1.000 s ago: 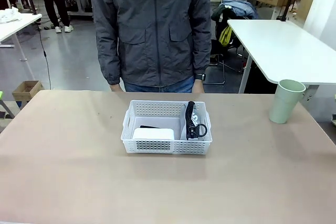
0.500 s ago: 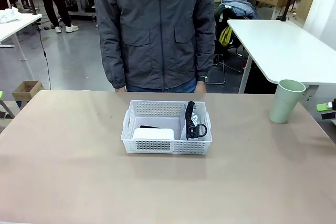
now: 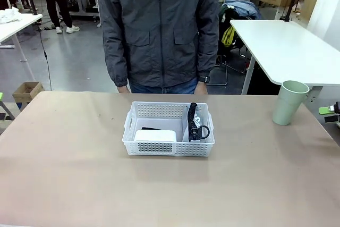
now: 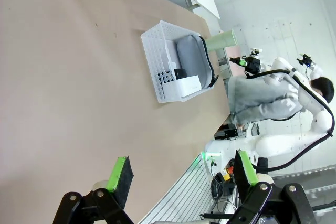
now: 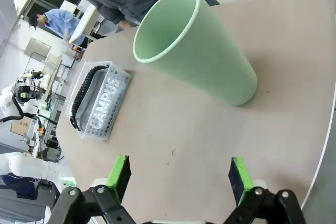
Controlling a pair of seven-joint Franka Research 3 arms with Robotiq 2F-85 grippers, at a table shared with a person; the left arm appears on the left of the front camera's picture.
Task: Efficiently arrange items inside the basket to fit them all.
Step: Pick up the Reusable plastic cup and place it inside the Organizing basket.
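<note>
The white basket [image 3: 131,126] stands mid-table in front of a person. Inside it, the white boxy device [image 3: 155,135] lies at the near left, and a black stapler [image 3: 151,128] peeks out behind it. The grey "CAMPUS" pouch [image 5: 103,103] stands on edge along the right side, its black strap [image 3: 193,122] on top. The pale green cup [image 3: 289,102] stands upright at the table's far right, apart from the basket. My right gripper [image 5: 179,174] is open and empty, a short way from the cup [image 5: 197,45]. My left gripper [image 4: 182,171] is open and empty, far from the basket [image 4: 157,64].
The person stands close against the far edge, arms hanging at their sides. A white side table [image 3: 287,46] sits behind the cup. Bare brown tabletop [image 3: 69,158] spreads around the basket. My right gripper [image 3: 330,113] pokes in at the right edge.
My right gripper's green-padded tip has come into the front view at the right edge, near the cup. The person has shifted slightly. The basket and cup have not moved.
</note>
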